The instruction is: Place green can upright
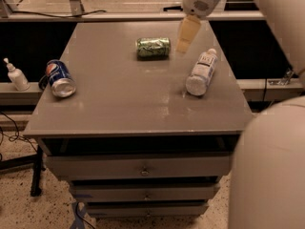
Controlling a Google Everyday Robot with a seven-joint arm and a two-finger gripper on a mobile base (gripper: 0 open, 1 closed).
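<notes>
The green can (153, 47) lies on its side at the far middle of the grey cabinet top (128, 99), its long axis running left to right. My gripper (186, 36) hangs above the table just to the right of the can, apart from it, pale yellow below the white wrist. Nothing is seen in it.
A blue Pepsi can (60, 78) lies on its side at the left edge. A white plastic bottle (201, 72) lies on the right side of the top. A small pump bottle (15, 75) stands on a ledge off to the left. My white arm fills the right foreground.
</notes>
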